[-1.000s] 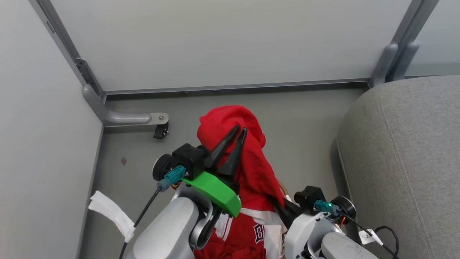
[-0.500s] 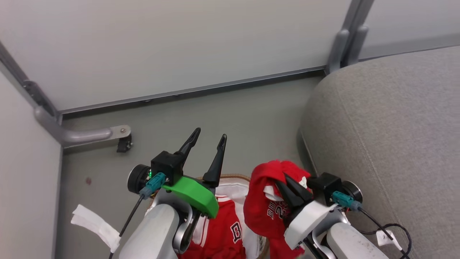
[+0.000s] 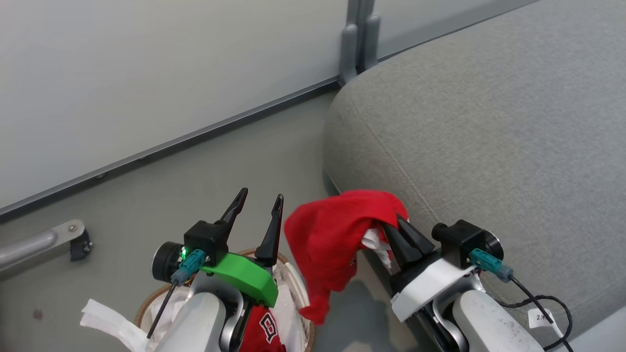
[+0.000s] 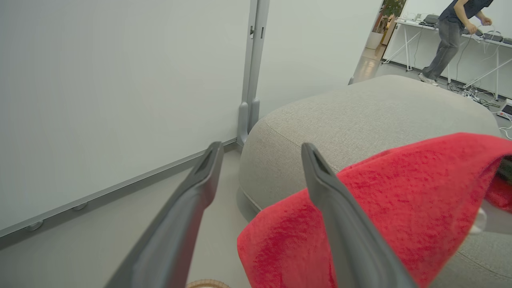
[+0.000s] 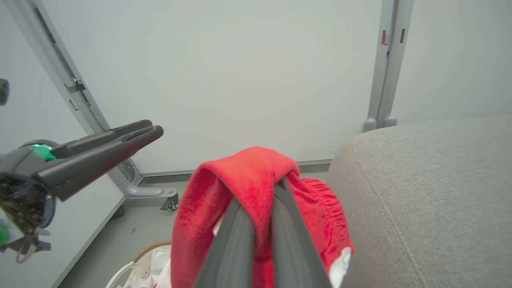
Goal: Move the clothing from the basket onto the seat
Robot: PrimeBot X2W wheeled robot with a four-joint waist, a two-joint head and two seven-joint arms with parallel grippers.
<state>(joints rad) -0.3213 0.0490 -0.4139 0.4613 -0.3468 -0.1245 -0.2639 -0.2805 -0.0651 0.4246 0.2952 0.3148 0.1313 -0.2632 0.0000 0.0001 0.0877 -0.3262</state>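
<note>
My right end effector [image 3: 395, 226] pinches a fold of the red garment [image 3: 330, 234] with white trim and lettering, which hangs limp and light at the 8 o'clock edge of the seat [image 3: 489, 122]. My left end effector [image 3: 260, 196] is spread and empty over the basket [image 3: 146, 300] at 7 o'clock. I'd take the soft jersey [image 3: 264, 328] in it by a bunched fold.

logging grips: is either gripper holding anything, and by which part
The right gripper is shut on the soft red garment with white trim and lettering, pinching a bunched fold at its top. The left gripper is open and empty.
</note>
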